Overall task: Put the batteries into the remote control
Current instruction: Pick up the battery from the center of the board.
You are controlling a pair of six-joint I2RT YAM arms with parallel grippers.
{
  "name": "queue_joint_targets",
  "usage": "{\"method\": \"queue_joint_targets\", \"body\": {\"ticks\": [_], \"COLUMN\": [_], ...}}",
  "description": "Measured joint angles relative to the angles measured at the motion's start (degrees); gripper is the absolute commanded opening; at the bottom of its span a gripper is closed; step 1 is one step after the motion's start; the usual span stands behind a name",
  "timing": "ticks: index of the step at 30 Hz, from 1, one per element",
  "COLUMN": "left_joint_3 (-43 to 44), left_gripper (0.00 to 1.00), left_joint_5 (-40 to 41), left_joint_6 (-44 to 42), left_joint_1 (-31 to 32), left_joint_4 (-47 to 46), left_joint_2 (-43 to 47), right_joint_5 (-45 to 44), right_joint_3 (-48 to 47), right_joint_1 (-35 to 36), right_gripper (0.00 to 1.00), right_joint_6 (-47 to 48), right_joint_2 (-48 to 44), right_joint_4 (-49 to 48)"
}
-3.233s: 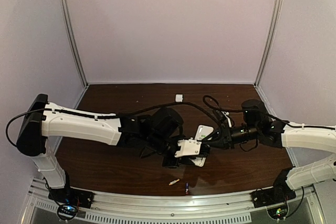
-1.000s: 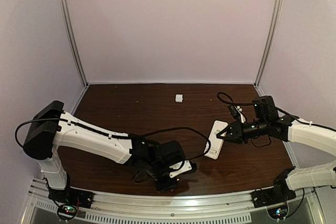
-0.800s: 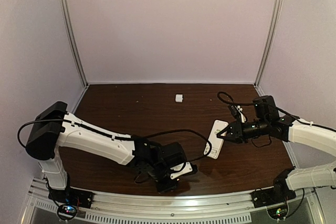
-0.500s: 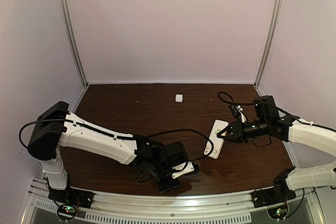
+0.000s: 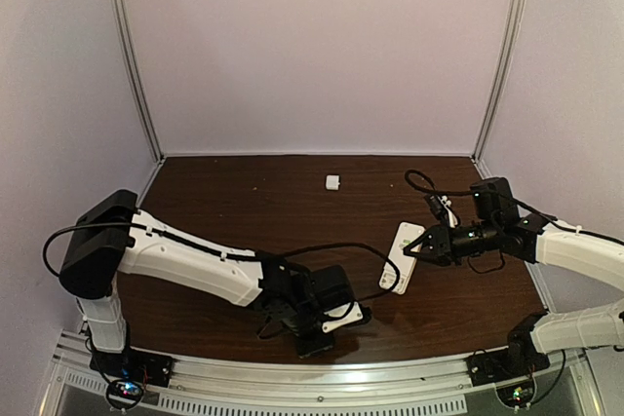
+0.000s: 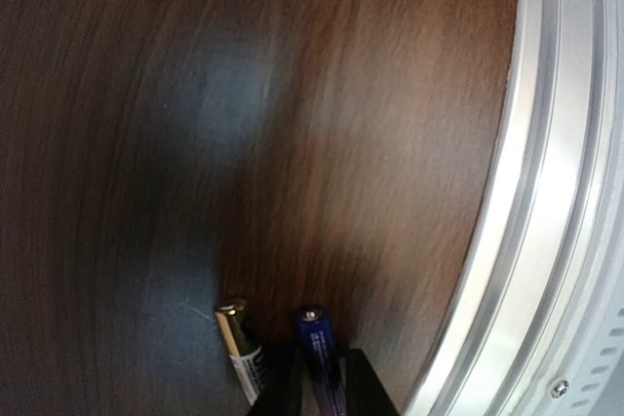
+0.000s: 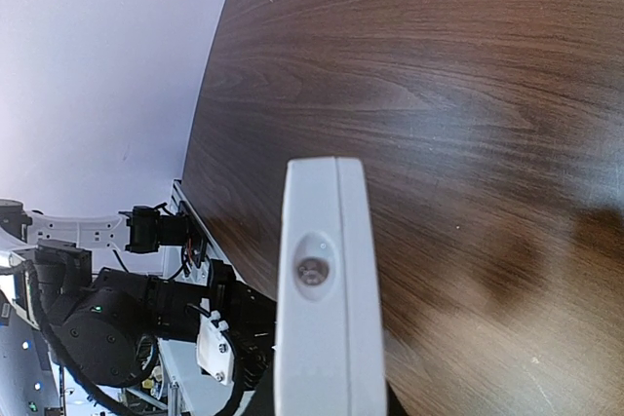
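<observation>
**Left claw going for a battery**

The left claw (image 6: 320, 392) is hovering low at the tabletop's (image 5: 224, 202) 6 o'clock edge. Its fingers are standing narrowly apart on either side of the blue battery (image 6: 316, 348); I cannot tell whether they are pinching it. The gold-tipped battery (image 6: 240, 340) is lying just beside it, at its 9 o'clock. The right claw (image 5: 419, 252) is clamping the remote (image 5: 401, 258) on edge at 3 o'clock. The pickup appears to be in hand. The next move is probably lifting the battery and bringing it to the remote's battery bay.
</observation>
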State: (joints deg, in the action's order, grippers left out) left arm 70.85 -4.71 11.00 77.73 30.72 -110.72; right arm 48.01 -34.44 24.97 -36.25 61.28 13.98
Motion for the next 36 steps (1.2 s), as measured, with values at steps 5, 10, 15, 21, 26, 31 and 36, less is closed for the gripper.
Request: {"method": "queue_joint_targets", "body": {"ticks": [5, 10, 15, 21, 26, 31, 36], "left_joint_3": [1.40, 2.40, 3.04, 4.02, 3.96, 2.97, 2.54], "left_gripper": [0.16, 0.15, 0.09, 0.00, 0.00, 0.00, 0.00], "left_joint_5": [0.09, 0.20, 0.87, 2.14, 1.81, 0.26, -2.60], "left_joint_6": [-0.72, -1.49, -2.19, -3.45, -5.09, -9.05, -14.23], "left_joint_1": [0.17, 0.76, 1.14, 1.88, 2.32, 2.29, 1.33], "left_joint_4": [0.70, 0.85, 0.98, 1.60, 1.51, -2.40, -11.34], "left_joint_2": [-0.72, -1.42, -2.45, -2.95, -2.29, 4.09, 13.00], "right_joint_5": [0.02, 0.04, 0.09, 0.17, 1.11, 3.04, 5.29], "right_joint_3": [0.15, 0.26, 0.26, 0.26, 0.31, 0.92, 1.33], "right_joint_1": [-0.09, -0.26, -0.33, -0.37, -0.37, -0.42, -0.09], "right_gripper": [0.00, 0.00, 0.00, 0.00, 0.00, 0.00, 0.00], "right_joint_6": [0.07, 0.09, 0.13, 0.33, 0.37, 0.07, -0.52], "right_joint_2": [0.00, 0.00, 0.00, 0.00, 0.00, 0.00, 0.02], "right_joint_4": [-0.02, 0.00, 0.02, 0.72, 1.84, 1.84, 1.68]}}
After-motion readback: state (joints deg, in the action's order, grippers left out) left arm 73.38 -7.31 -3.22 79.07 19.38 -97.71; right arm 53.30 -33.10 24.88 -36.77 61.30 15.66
